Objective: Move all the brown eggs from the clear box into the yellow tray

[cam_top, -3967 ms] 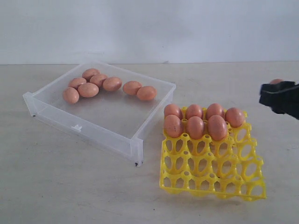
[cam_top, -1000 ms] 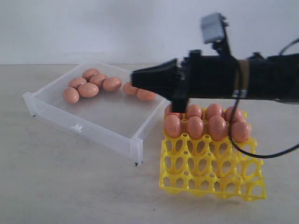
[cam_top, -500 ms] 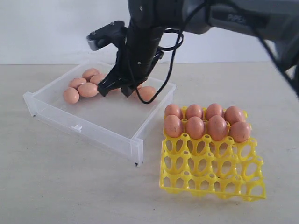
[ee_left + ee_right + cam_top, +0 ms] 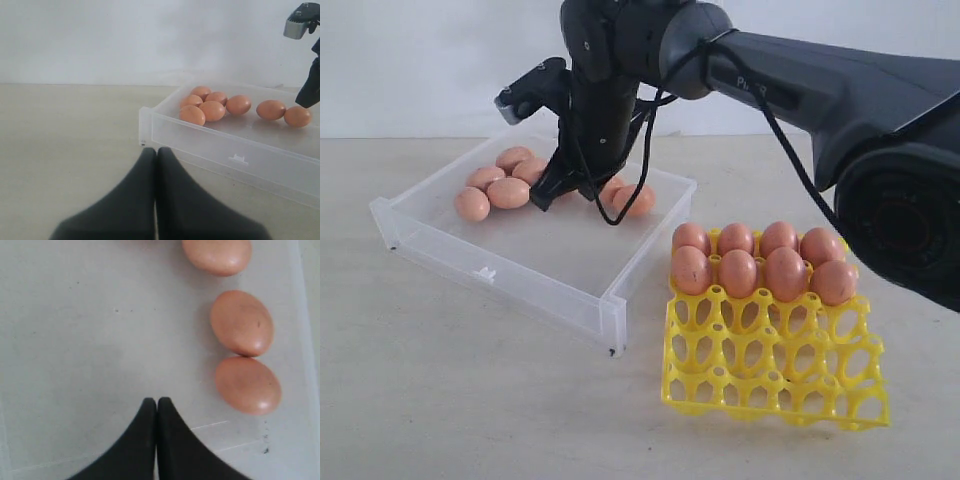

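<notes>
Since earlier the right arm [image 4: 800,85] has swung left from above the yellow tray [image 4: 770,392] to the clear box [image 4: 520,277], where its claw [image 4: 157,401] hangs closed beside two brown eggs [image 4: 242,322]. Eight eggs lie in the box and eight in the tray's two far rows. The left claw [image 4: 156,150] is closed over the worktop [image 4: 460,400]. The arm's lettering is unreadable

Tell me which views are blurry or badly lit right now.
Exterior view: soft even light, faint shadows, the arm blurred where nearest the camera. Left wrist view: left pincer out of focus, eggs fairly sharp. Right wrist view: eggs sharp, no glare.
</notes>
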Controlling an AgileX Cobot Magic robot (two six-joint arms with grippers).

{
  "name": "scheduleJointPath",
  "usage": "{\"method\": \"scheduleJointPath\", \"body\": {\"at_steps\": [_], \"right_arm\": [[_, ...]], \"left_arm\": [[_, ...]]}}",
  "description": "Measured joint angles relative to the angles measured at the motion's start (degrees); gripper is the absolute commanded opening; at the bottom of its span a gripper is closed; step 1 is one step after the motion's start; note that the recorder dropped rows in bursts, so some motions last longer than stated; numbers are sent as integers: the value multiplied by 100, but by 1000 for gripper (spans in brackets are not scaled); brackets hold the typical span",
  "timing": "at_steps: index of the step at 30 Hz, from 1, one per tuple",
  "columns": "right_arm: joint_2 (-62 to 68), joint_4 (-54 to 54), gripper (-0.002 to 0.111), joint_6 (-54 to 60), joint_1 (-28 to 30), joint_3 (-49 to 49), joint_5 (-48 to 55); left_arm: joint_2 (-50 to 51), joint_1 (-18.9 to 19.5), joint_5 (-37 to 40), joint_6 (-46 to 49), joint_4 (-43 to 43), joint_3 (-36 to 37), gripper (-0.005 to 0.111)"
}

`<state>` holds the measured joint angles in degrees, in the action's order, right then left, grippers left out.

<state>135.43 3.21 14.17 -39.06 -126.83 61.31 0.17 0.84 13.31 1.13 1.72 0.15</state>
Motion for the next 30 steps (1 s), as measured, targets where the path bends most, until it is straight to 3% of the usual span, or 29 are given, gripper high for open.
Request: {"method": "scheduleJointPath", "body": {"at_steps": [2, 6, 7, 11, 17, 30], "right_arm": [[0, 38, 16, 387, 15, 0, -84], [22, 38, 57, 1531, 15, -11, 56], [47, 38, 62, 1935, 15, -11, 132], [152, 231, 59, 2837, 18, -11, 32], [359, 697, 59, 3058, 170, -11, -503], [638, 186, 59, 3915, 510, -11, -528]], "left_arm": [[0, 0, 0, 0, 0, 0, -4], [0, 0, 0, 0, 0, 0, -4], [0, 0, 0, 0, 0, 0, -4], [0, 0, 0, 0, 0, 0, -4], [0, 0, 0, 0, 0, 0, -4], [0, 0, 0, 0, 0, 0, -4]]}}
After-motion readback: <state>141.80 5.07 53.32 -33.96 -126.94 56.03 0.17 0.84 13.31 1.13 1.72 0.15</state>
